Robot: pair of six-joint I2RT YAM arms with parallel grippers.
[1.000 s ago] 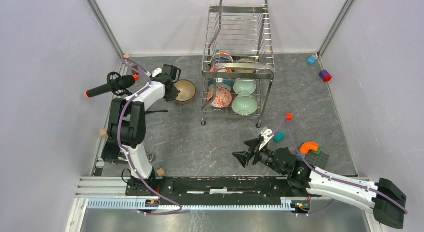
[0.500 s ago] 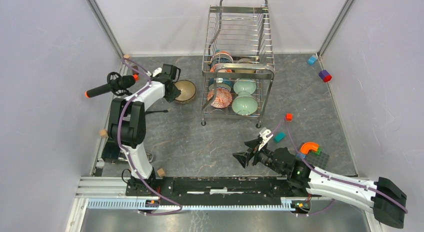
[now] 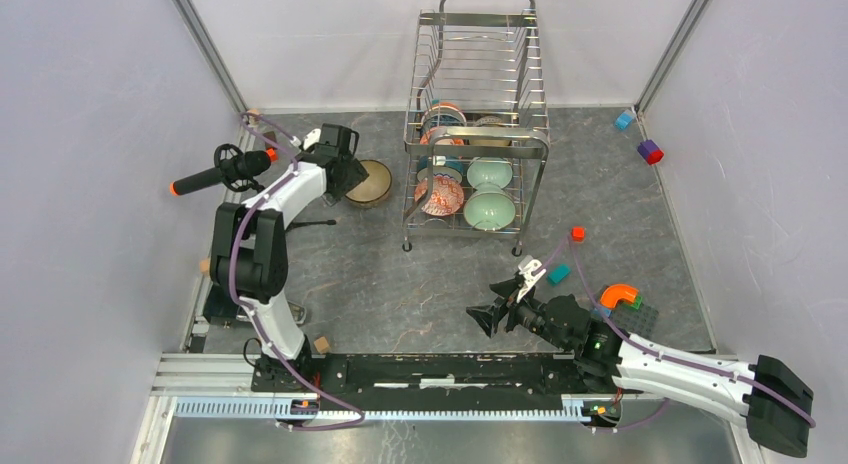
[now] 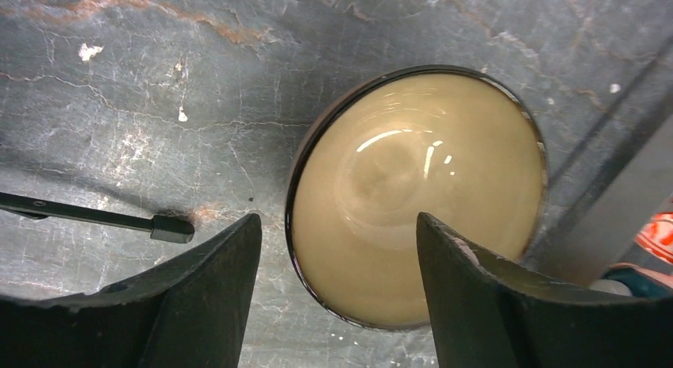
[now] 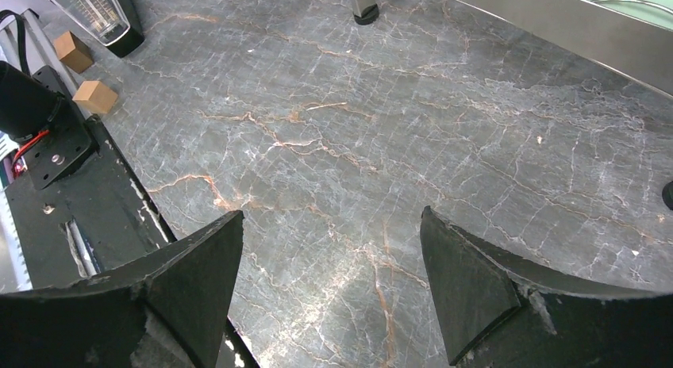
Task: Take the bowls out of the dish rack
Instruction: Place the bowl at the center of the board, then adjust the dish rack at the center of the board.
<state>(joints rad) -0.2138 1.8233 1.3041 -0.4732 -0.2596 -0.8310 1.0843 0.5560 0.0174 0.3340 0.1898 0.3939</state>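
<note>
The dish rack [image 3: 481, 76] stands at the back middle of the table. Its lower tier holds two pale green bowls [image 3: 489, 208] and a red patterned bowl [image 3: 440, 195]; more bowls [image 3: 444, 116] sit behind them. A tan bowl with a dark rim [image 3: 373, 182] [image 4: 417, 185] rests upright on the table left of the rack. My left gripper [image 3: 351, 176] [image 4: 337, 219] hovers open over its near rim, one finger on each side, touching nothing. My right gripper [image 3: 476, 318] [image 5: 332, 214] is open over bare table near the front, holding nothing.
A black-handled tool with orange tips [image 3: 215, 174] lies at the far left. A thin black rod [image 4: 95, 217] lies on the table beside the tan bowl. Coloured blocks [image 3: 650, 151] and an orange piece [image 3: 618, 295] sit on the right. Wooden cubes [image 5: 95, 96] lie by the front rail.
My left gripper has opened over the tan bowl, which rests on the table. The left wrist shifted slightly. The right arm has not moved.
</note>
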